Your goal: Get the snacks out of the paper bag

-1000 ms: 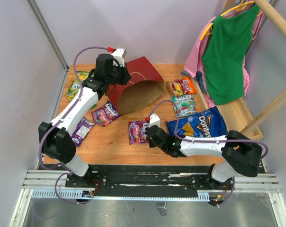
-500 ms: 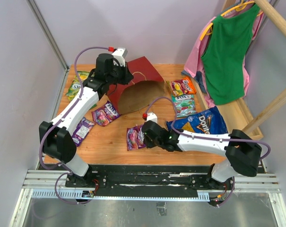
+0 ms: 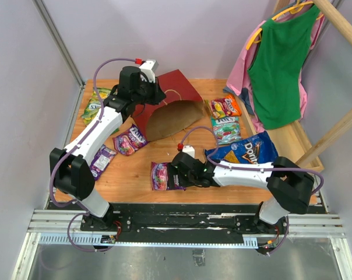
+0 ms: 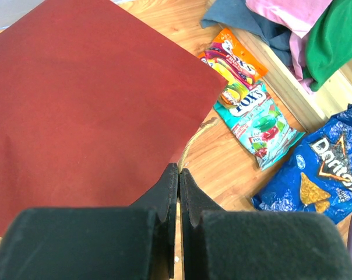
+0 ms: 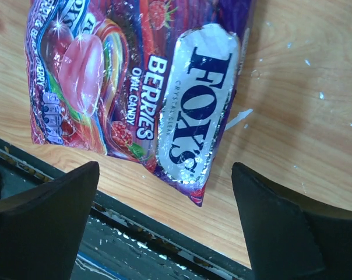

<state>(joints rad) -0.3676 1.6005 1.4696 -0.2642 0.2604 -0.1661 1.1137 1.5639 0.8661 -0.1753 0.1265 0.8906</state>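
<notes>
The right tool [image 5: 164,172] hangs spread wide just above a purple berry-candy packet [image 5: 135,87], which lies flat between its fingers near the front edge of the wooden surface [image 3: 135,169]. The left tool [image 4: 179,172] is pinched shut on the beige handle of the red paper bag [image 4: 88,99] at the back. Other packets [image 3: 225,129] and a blue chip bag [image 3: 246,153] lie scattered about, with lilac walls around and a green garment [image 3: 281,64] hanging at the right.
</notes>
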